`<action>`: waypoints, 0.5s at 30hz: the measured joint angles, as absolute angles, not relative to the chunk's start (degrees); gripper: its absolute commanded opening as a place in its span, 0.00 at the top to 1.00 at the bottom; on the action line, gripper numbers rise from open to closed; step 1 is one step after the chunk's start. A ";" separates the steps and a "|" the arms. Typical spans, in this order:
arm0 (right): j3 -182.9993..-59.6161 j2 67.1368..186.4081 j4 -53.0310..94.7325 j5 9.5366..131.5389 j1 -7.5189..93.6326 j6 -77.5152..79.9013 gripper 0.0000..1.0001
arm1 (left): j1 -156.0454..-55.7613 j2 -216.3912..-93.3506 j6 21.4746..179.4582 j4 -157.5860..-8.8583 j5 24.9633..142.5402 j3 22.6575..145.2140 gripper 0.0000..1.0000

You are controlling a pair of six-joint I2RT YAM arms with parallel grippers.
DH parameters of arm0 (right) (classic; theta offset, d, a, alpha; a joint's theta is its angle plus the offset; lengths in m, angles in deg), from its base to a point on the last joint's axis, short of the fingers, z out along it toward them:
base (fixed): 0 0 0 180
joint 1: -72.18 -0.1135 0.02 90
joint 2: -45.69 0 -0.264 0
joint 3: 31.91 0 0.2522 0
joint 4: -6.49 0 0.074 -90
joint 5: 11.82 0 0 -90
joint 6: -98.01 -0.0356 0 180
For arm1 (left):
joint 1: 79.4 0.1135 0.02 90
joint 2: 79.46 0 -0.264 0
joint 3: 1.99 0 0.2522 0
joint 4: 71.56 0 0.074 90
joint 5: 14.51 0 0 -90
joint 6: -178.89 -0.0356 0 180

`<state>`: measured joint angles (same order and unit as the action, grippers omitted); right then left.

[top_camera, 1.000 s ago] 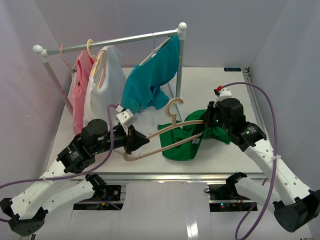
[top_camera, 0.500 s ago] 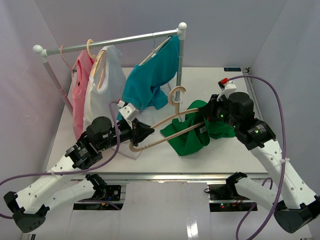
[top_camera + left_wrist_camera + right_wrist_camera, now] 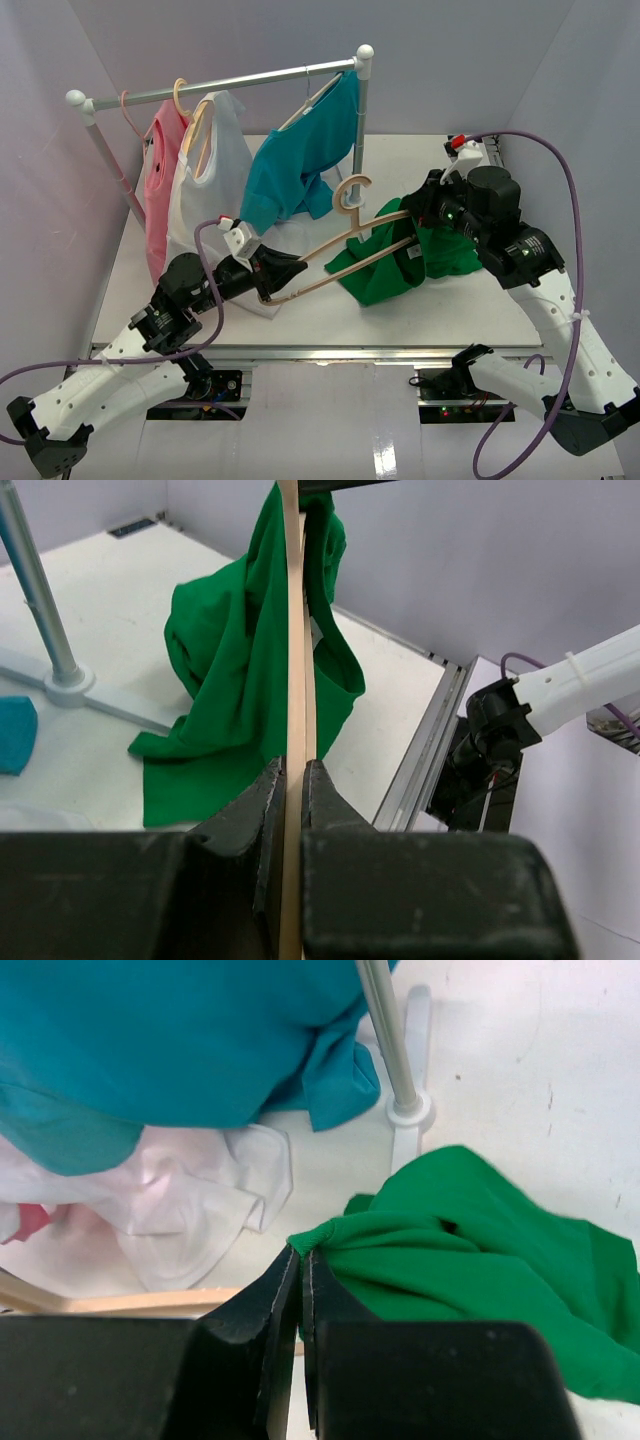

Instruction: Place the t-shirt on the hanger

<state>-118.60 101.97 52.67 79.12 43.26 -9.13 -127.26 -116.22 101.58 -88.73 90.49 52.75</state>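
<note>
Fingers (image 3: 245, 805) grip hanger (image 3: 293, 630) and t-shirt (image 3: 230, 680) near rack post (image 3: 37, 590).

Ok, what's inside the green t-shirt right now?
One arm of the wooden hanger runs into the t-shirt, green cloth on both sides of it. Its far tip is covered by the folds.

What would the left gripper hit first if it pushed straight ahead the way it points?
Probably the bright green cloth t-shirt, bunched along the pale wooden hanger that the left gripper holds; depth is unclear.
</note>
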 measured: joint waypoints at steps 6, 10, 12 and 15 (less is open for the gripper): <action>-120.93 101.98 53.63 79.25 43.26 -8.53 0.92 | -127.26 -113.52 101.57 -85.20 91.48 50.86 1.00; -122.80 102.19 54.54 77.76 43.28 -8.47 0.92 | -127.24 -116.38 101.57 -81.96 92.25 50.84 1.00; -123.18 102.38 54.64 75.81 43.31 -8.63 0.92 | -127.24 -118.09 101.56 -80.32 92.29 50.84 1.00; -123.21 102.67 54.68 72.53 43.32 -9.05 0.92 | -127.24 -120.06 101.19 -78.66 91.86 50.84 1.00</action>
<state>-123.21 102.67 54.68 72.53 43.32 -9.05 -127.24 -120.06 101.19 -78.66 91.86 50.84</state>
